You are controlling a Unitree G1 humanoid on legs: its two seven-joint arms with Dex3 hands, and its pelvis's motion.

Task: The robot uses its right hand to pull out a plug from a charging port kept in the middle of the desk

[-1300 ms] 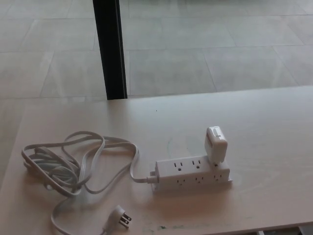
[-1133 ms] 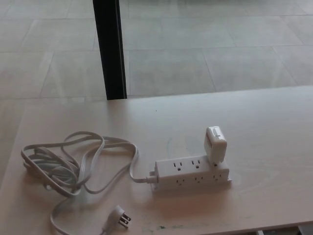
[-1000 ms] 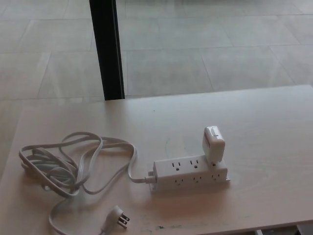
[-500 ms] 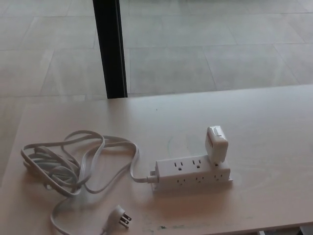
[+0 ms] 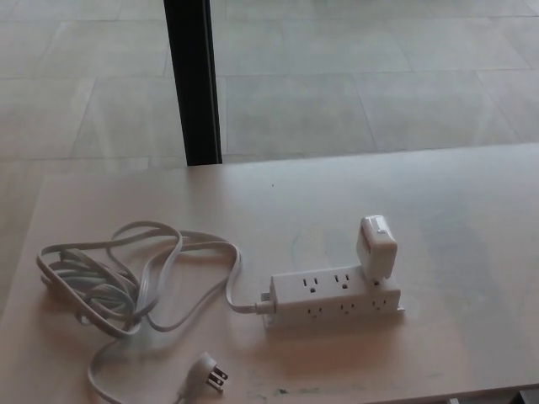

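Mid-counter (image 5: 472,210), white plug (image 5: 376,247) seated upright at right end of power strip (image 5: 335,297), coiled cord (image 5: 126,286) lying off left, neither hand showing so state not tellable, pull not yet begun, whole reach-grasp-extract left.

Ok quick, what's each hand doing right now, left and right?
Left hand: not in view.
Right hand: not in view; the white plug sits untouched in the power strip.

We see a white, blocky plug (image 5: 376,247) standing upright in the right end of a white power strip (image 5: 335,298) mid-desk.
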